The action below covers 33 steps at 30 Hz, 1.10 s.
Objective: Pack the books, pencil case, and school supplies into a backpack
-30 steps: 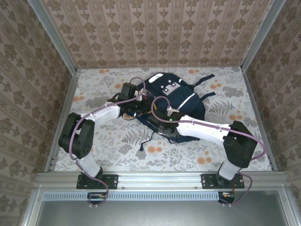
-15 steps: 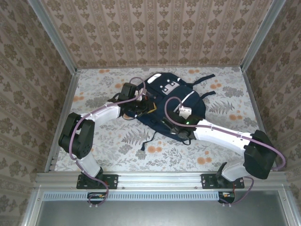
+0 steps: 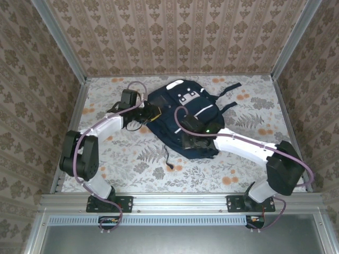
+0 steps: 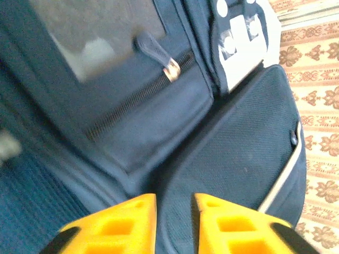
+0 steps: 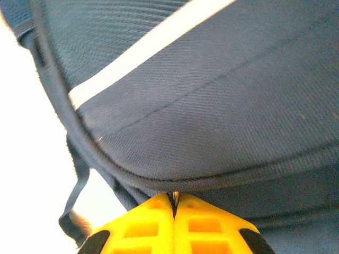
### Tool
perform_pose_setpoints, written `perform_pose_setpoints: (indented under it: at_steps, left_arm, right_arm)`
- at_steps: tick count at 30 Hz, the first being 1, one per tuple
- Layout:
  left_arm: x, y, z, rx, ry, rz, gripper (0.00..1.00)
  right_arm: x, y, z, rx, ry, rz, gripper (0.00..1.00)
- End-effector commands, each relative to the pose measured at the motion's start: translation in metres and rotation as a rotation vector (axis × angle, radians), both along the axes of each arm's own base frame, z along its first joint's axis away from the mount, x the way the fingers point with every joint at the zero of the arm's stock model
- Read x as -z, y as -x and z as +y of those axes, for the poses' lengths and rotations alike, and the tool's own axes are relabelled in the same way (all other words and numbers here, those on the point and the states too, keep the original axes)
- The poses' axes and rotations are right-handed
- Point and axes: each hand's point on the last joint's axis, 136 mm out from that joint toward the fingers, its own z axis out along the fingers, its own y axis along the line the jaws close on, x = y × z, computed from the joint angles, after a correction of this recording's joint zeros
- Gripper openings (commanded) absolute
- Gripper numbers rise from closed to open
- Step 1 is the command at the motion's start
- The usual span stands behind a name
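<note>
The navy backpack (image 3: 168, 106) lies on the table's far middle, white stripes and grey patches up. My left gripper (image 3: 153, 112) sits at its left side. In the left wrist view this gripper (image 4: 174, 199) is open, its yellow fingers (image 4: 132, 217) apart over the backpack's fabric (image 4: 238, 148), below a closed zipper (image 4: 170, 70). My right gripper (image 3: 186, 142) rests on the bag's near part. In the right wrist view it (image 5: 174, 199) is shut on a small metal zipper pull (image 5: 175, 195) at the backpack's seam (image 5: 212, 116). Books, pencil case and school supplies are out of view.
A floral cloth (image 3: 132, 159) covers the table, which papered walls enclose on three sides. Shoulder straps (image 3: 231, 88) trail off the bag at the far right. A thin dark strap (image 3: 168, 160) lies toward the near edge. Metal posts (image 3: 71, 106) line the sides.
My left gripper has pulled back to the left and opened. My right gripper, still shut, swung right and then back left over the bag's near part. The backpack has shifted slightly.
</note>
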Motion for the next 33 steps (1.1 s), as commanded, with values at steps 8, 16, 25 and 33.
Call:
perform_pose_setpoints:
  at_steps: [8,16,25,33]
  left_arm:
    - [0.003,0.051,0.036,-0.133,0.043,0.073,0.52]
    - [-0.003,0.051,0.022,-0.122,0.155,0.081,0.45]
    - [0.009,0.045,0.01,-0.107,0.166,0.112,0.35]
    - [0.025,0.045,0.023,-0.16,0.066,0.132,0.42]
  right_arm:
    - [-0.032,-0.03,0.106,-0.174,-0.236,-0.045,0.0]
    - [-0.026,-0.028,0.112,-0.189,-0.248,-0.02,0.0]
    - [-0.029,-0.025,0.113,-0.199,-0.258,-0.016,0.0]
    - [-0.029,-0.025,0.105,-0.185,-0.233,-0.025,0.0]
